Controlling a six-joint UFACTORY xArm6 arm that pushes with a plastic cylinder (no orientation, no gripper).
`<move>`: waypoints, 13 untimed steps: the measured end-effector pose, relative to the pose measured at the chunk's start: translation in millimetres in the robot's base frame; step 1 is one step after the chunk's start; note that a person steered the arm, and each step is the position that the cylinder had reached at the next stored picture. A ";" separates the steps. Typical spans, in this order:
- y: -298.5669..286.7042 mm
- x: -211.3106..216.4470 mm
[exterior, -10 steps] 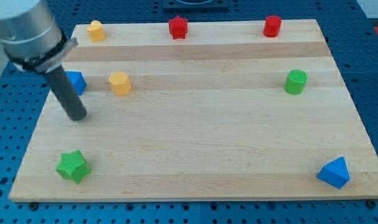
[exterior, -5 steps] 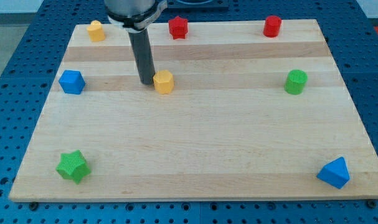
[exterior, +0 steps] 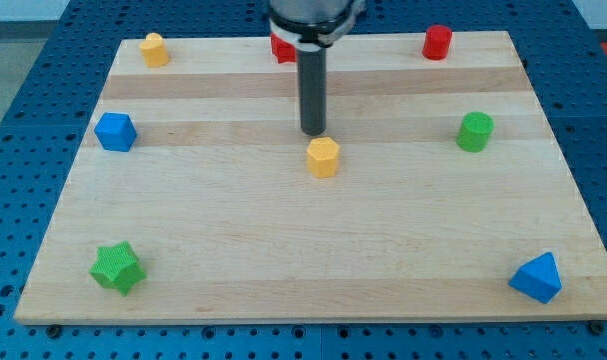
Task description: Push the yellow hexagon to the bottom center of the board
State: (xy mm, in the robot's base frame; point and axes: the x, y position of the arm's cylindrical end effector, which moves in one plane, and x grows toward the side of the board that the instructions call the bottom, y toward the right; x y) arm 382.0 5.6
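Observation:
The yellow hexagon (exterior: 323,157) lies near the middle of the wooden board (exterior: 313,240), a little above its centre. My tip (exterior: 312,133) stands just above the hexagon and slightly to its left, very close to its upper edge. The dark rod rises from there toward the view's top.
A small yellow block (exterior: 154,49) sits at the top left. A red block (exterior: 280,45) is partly hidden behind the rod; a red cylinder (exterior: 437,42) is at the top right. A blue block (exterior: 115,132) sits left, a green cylinder (exterior: 474,132) right, a green star (exterior: 117,267) bottom left, a blue pyramid-like block (exterior: 538,277) bottom right.
My tip moved from the left side to the right, pushing the yellow hexagon rightward and slightly down toward the board's middle. The tip now stands above the hexagon instead of to its left.

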 end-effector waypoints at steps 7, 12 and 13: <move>10.3 205.5; -76.6 130.3; -106.9 174.6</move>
State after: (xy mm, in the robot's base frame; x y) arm 556.6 -101.3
